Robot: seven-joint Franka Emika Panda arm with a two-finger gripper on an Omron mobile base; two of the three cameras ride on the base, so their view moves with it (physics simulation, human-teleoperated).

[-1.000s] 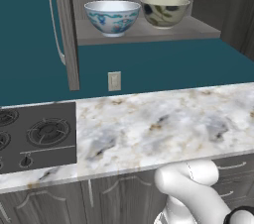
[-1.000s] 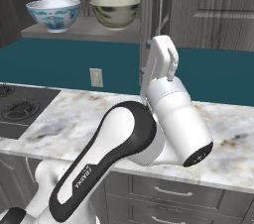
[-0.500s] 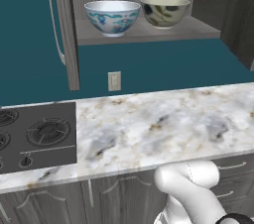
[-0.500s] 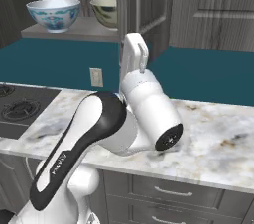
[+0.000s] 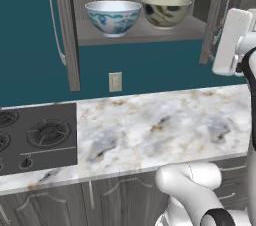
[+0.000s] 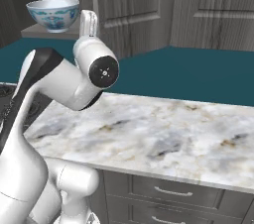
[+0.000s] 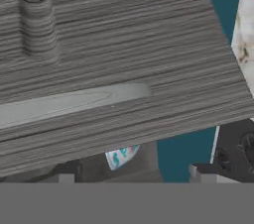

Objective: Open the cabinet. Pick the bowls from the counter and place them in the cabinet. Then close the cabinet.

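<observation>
Both bowls are being displayed side by side inside the cabinet (image 5: 140,32), on its shelf: the white bowl (image 5: 113,17) toward the left door (image 5: 64,30), the cream-olive bowl (image 5: 166,11) toward the right door (image 6: 131,12). Below the cabinet, the counter (image 5: 165,125) is being shown beside the cooktop (image 5: 35,137). The gripper (image 7: 134,174) is being held close against the right door's wood-grain face, its finger tips being kept spread apart, nothing between them.

Glossy white arm (image 6: 59,82), seemingly dark joints
</observation>
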